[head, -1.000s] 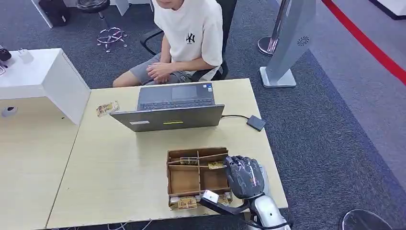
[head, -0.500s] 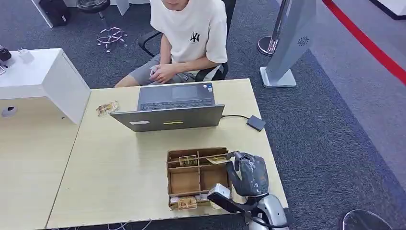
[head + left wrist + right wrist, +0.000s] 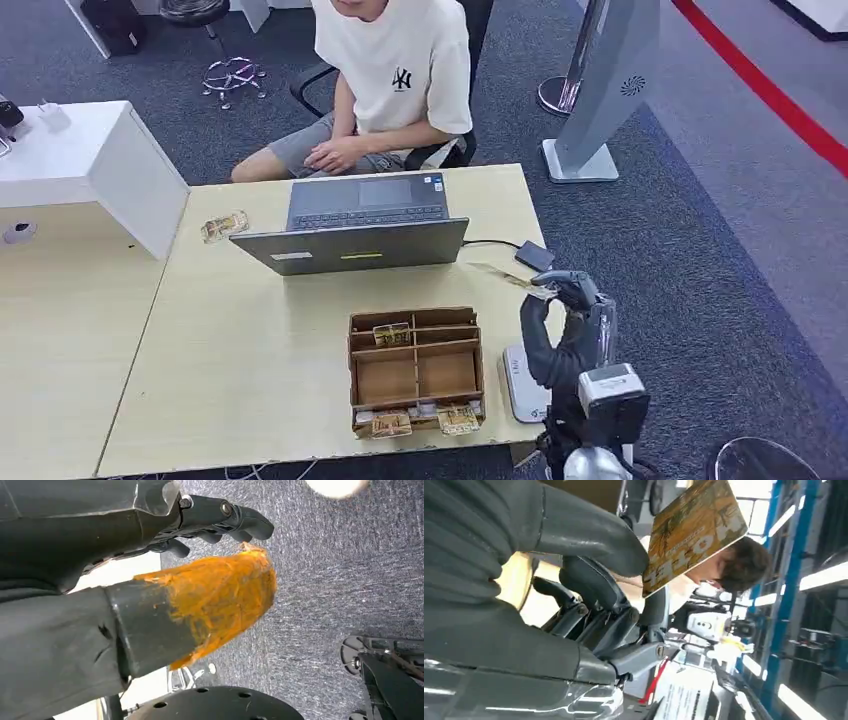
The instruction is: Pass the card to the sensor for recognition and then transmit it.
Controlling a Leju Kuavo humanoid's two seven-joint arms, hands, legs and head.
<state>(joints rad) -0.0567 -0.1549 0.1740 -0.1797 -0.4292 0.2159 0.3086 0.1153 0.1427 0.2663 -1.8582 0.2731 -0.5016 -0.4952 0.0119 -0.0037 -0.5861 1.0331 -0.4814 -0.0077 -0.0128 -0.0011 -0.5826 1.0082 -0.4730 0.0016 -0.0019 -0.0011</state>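
My right hand (image 3: 560, 325) is raised above the desk's right edge and pinches a yellow-brown card (image 3: 505, 275) between thumb and fingers. The card juts out toward the laptop, just short of the small black sensor (image 3: 535, 257) on its cable. In the right wrist view the card (image 3: 694, 530) reads "HOTEL" and sticks out past the thumb (image 3: 589, 535). The wooden card box (image 3: 415, 370) stands at the desk's front with several cards in its compartments. My left hand (image 3: 150, 580), thumb wrapped in orange tape, hangs over grey carpet holding nothing.
An open laptop (image 3: 360, 225) stands mid-desk, with a person (image 3: 395, 80) seated behind it. A white flat device (image 3: 520, 385) lies right of the box. A loose card (image 3: 224, 226) lies at far left, by a white cabinet (image 3: 90, 160). A grey stand (image 3: 600, 90) is on the carpet.
My right hand has lifted out of the box with a card and swung up and to the right, toward the black sensor. The white device under it is now uncovered.
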